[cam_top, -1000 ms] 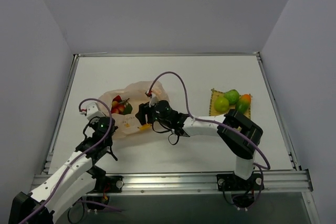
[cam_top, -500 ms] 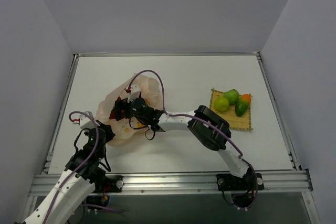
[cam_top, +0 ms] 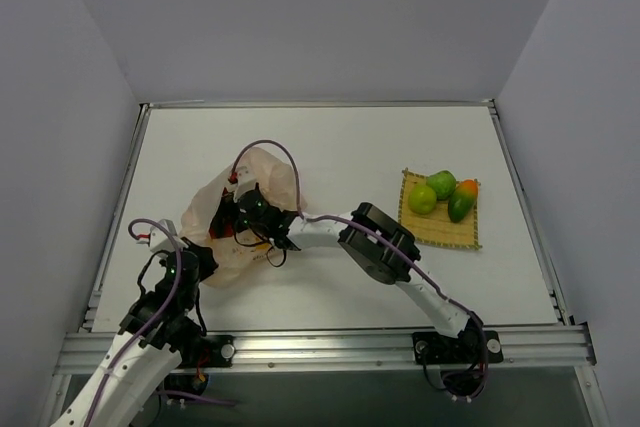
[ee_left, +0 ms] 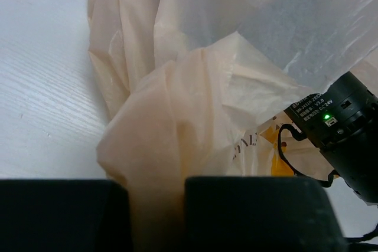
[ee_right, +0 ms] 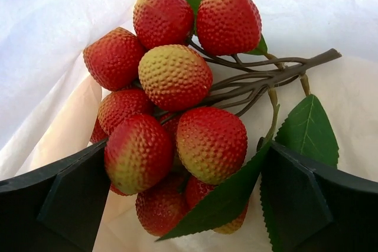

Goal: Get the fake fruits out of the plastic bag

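The plastic bag point(cam_top: 262, 169) lies crumpled left of centre and fills the left wrist view point(ee_left: 195, 104). My left gripper point(cam_top: 197, 250) is shut on a fold of its near edge, and the fold sits between the fingers point(ee_left: 156, 216). My right gripper point(cam_top: 230, 219) reaches inside the bag. Its jaws point(ee_right: 183, 205) stand wide open on either side of the cluster of small red fruits point(ee_right: 177, 116) with green leaves, which rests on the bag's inner wall. Two round light-green fruits point(cam_top: 422, 199) and the green-and-orange oval one point(cam_top: 462, 198) lie on the mat.
The square yellow woven mat point(cam_top: 440, 234) sits at the right of the white table point(cam_top: 340, 142). The right arm point(cam_top: 375, 242) stretches across the middle towards the bag. A metal rail point(cam_top: 330, 347) runs along the near edge.
My right gripper has moved left and deeper into the bag. The left arm has drawn back towards the near left with the bag's edge, and the bag has lifted and opened.
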`<action>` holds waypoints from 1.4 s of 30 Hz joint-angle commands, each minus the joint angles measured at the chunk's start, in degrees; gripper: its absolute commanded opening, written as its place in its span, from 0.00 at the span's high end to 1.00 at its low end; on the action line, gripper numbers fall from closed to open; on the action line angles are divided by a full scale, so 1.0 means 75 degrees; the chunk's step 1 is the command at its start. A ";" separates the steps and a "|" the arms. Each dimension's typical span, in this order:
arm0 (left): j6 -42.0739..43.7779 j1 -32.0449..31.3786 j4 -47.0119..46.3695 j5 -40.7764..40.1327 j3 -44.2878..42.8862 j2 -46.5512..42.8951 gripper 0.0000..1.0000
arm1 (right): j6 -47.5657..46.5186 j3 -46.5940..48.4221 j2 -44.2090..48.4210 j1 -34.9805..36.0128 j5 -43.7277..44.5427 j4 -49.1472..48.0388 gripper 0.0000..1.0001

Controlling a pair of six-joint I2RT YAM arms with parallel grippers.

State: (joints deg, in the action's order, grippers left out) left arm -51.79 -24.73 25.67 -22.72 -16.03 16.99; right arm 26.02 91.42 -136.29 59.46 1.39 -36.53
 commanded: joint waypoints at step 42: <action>0.0519 0.0028 -0.1677 -0.0182 -0.0944 0.1893 0.98 | -0.0364 -0.2873 0.4835 -0.0182 0.0226 -0.1984 1.00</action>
State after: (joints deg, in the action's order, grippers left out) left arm -49.28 -24.73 16.47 -22.79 -18.85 29.74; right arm 22.55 69.25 -105.36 57.80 3.70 -47.37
